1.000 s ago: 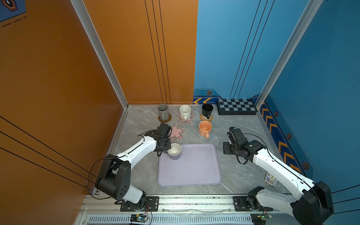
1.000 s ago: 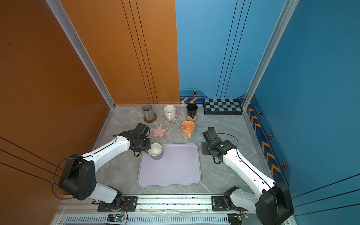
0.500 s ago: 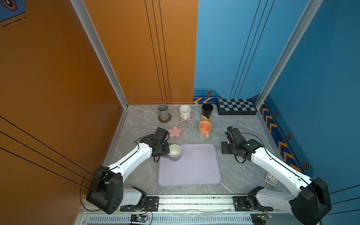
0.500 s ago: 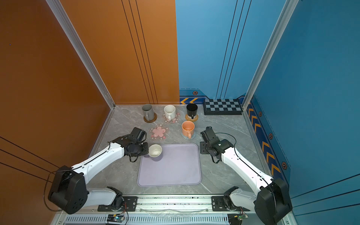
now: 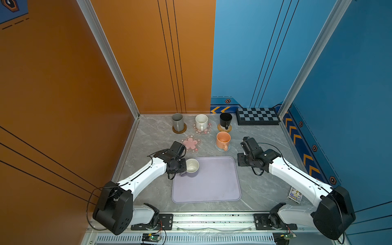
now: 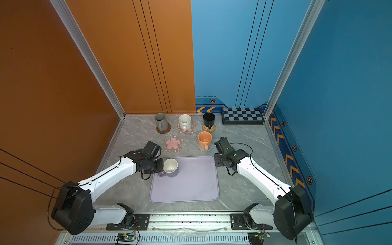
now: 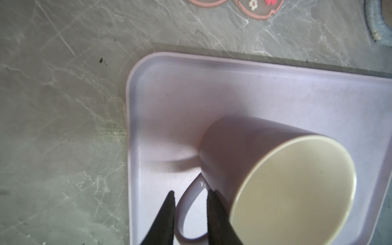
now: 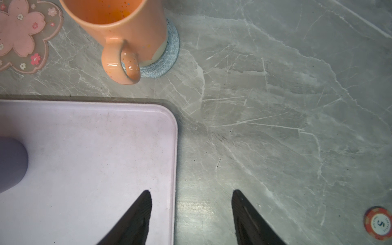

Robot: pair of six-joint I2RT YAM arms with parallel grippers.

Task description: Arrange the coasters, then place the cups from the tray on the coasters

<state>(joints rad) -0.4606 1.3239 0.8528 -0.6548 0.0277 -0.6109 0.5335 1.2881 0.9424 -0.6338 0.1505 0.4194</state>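
Where left hand [image 7: 190,192] is part open, lavender mug's [image 7: 244,144] glossy handle [image 7: 179,214] loops.

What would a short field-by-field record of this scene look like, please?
on tray: lavender mug, alone on the lavender tray
left gripper: part open around the lavender mug's handle
right gripper: open, empty, at the tray's edge
on coasters: grey mug on wooden coaster; white mug on far pink flower coaster; black mug on rattan coaster; orange mug on blue woven coaster
free coaster: near pink flower coaster, bare
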